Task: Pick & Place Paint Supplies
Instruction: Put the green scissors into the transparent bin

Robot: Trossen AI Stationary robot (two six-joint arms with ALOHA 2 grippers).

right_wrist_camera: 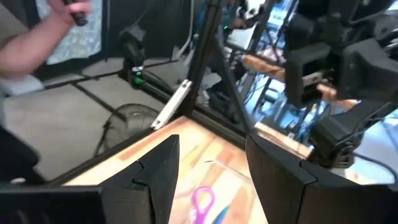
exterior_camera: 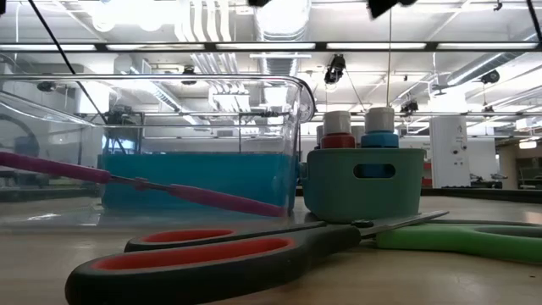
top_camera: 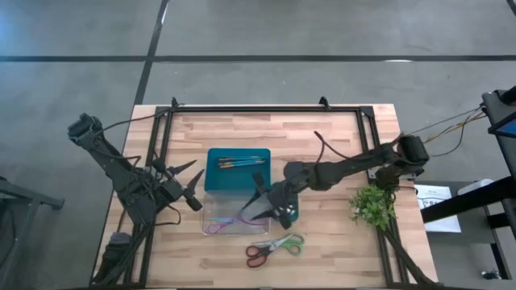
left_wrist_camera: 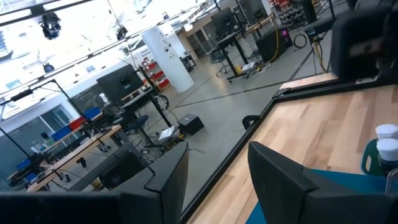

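Thin brushes lie in the teal tray. Purple-handled scissors rest in the clear container, their handle showing below my right gripper. Four white-capped paint bottles, a red and a blue one among them, stand in the small teal cup. Red-and-green scissors lie flat on the table near its front edge. My right gripper hovers open over the clear container's right part. My left gripper waits open, left of the tray.
A green plant sprig lies on the table at the right. A black frame runs along the far and side edges. A person's arm shows in the room beyond the table. Bare wood lies along the table's far part.
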